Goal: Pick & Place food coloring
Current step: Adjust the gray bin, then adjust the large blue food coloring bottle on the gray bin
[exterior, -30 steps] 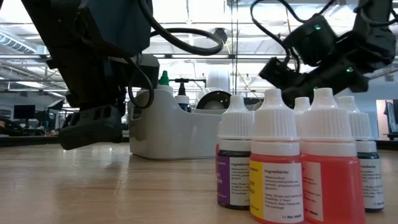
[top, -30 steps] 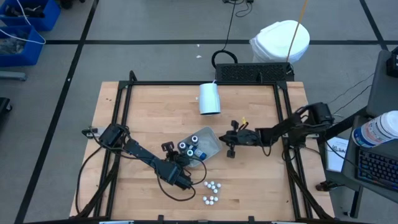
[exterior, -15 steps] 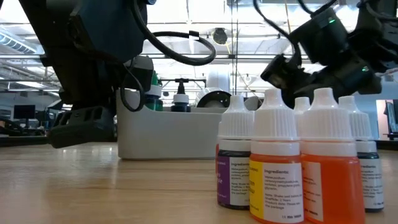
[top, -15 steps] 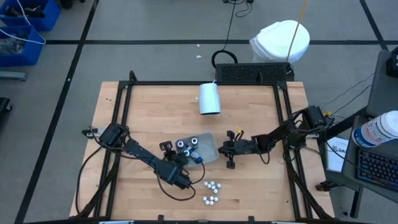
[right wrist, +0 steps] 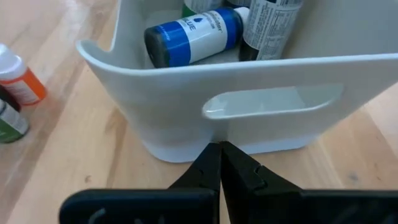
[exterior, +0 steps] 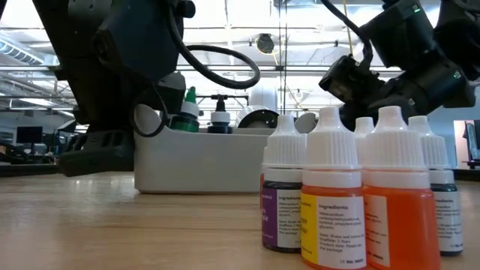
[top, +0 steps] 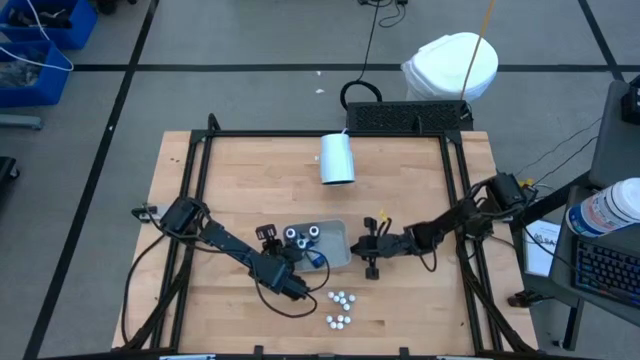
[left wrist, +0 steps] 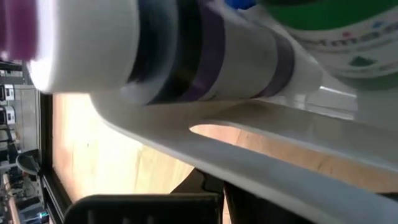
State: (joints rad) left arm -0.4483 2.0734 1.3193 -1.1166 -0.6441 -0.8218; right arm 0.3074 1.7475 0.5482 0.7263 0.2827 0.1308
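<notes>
Glossy white plastic bin on matt wooden table.

I work in a lab or workshop hall: my wooden bench sits in a black metal frame on a grey floor marked with dark tape lines, blue bins nearby, strip lights and steel trusses overhead.

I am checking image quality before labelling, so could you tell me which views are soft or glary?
Low view: the food coloring bottles close to the lens are sharp, the white bin behind them softer, the ceiling lights bright. Left wrist view: a purple-banded bottle fills the frame, blurred. Right wrist view: bin wall clear, evenly lit. High view: even light, slight edge bending.
</notes>
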